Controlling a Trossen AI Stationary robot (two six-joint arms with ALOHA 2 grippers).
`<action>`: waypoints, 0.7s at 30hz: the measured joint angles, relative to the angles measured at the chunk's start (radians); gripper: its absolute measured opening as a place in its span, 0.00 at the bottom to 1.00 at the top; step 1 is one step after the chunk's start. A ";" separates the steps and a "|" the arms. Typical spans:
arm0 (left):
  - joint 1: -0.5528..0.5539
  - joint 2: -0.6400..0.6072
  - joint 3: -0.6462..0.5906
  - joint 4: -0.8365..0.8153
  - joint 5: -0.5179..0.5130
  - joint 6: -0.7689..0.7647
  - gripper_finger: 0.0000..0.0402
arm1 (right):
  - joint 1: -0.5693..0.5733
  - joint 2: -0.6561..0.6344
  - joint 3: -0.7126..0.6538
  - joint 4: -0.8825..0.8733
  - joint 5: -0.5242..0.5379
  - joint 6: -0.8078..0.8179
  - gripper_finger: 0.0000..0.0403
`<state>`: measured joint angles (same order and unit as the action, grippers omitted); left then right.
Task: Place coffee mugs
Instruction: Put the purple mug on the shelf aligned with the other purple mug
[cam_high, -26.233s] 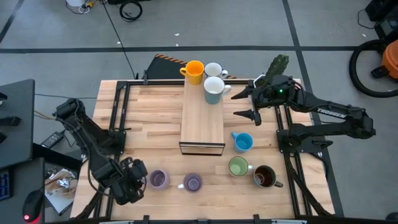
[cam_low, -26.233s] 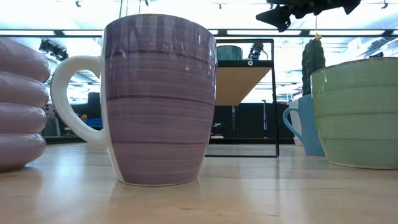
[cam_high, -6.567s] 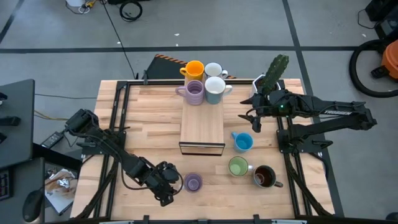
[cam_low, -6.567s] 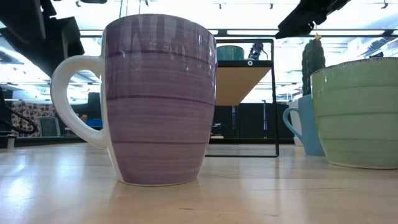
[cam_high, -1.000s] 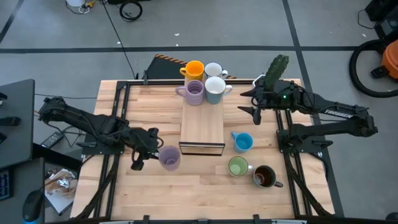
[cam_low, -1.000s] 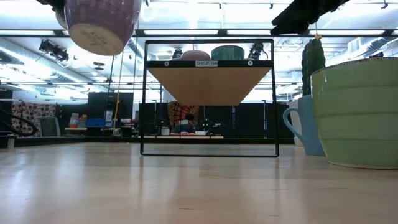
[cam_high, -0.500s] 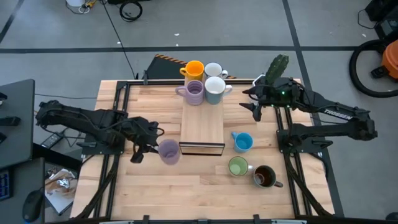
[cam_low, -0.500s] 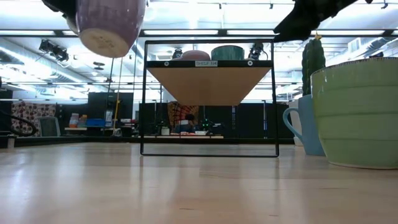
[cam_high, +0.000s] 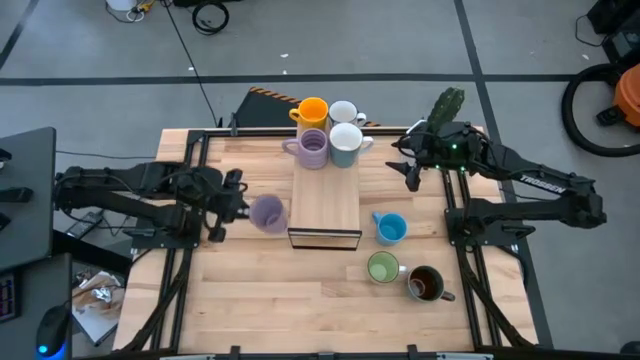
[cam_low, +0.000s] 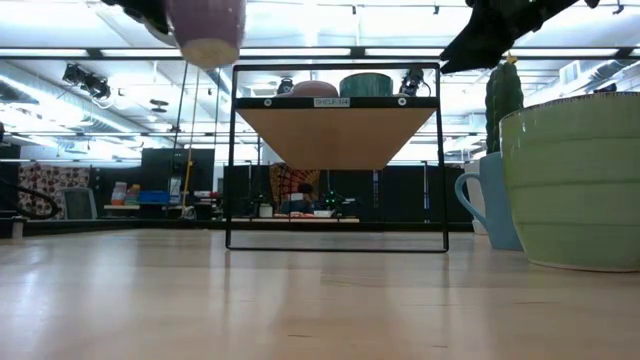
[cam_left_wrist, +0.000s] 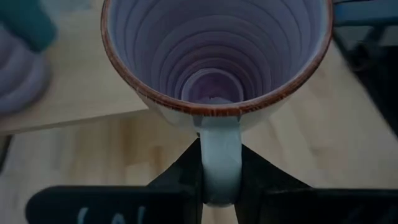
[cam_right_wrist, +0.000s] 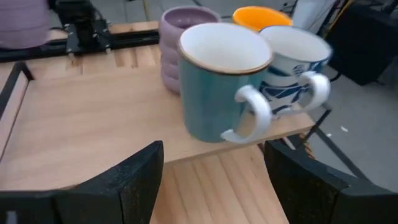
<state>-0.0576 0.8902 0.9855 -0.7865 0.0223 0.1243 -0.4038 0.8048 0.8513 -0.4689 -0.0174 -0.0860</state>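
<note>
Clenched on the handle of a ribbed purple ceramic mug (cam_high: 266, 213), the left gripper (cam_high: 232, 208) carries it in the air just left of the raised wooden shelf (cam_high: 325, 205). 4 mugs already sit at that shelf's far end, so I'd say clear the shelf edge first, keep the mug level, then lower it into the bare patch in front of them. Right gripper (cam_high: 410, 167) waits with jaws spread wide, just right of the shelf.

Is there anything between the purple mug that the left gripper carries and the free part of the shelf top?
Nothing visible. The left gripper holds the purple mug beside the shelf; the four mugs crowd its far end only.
</note>
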 joint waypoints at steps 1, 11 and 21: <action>0.022 0.003 0.000 0.002 -0.001 0.011 0.14 | 0.000 0.007 0.000 -0.002 -0.004 0.000 0.70; 0.254 0.086 0.026 0.049 0.025 0.117 0.14 | 0.000 0.064 0.000 0.037 -0.032 -0.011 0.70; 0.352 0.342 0.251 -0.013 0.137 0.275 0.14 | -0.003 0.044 0.032 0.025 0.024 -0.005 0.70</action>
<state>0.2945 1.2319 1.2362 -0.7997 0.1592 0.3991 -0.4065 0.8490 0.8834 -0.4442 0.0067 -0.0906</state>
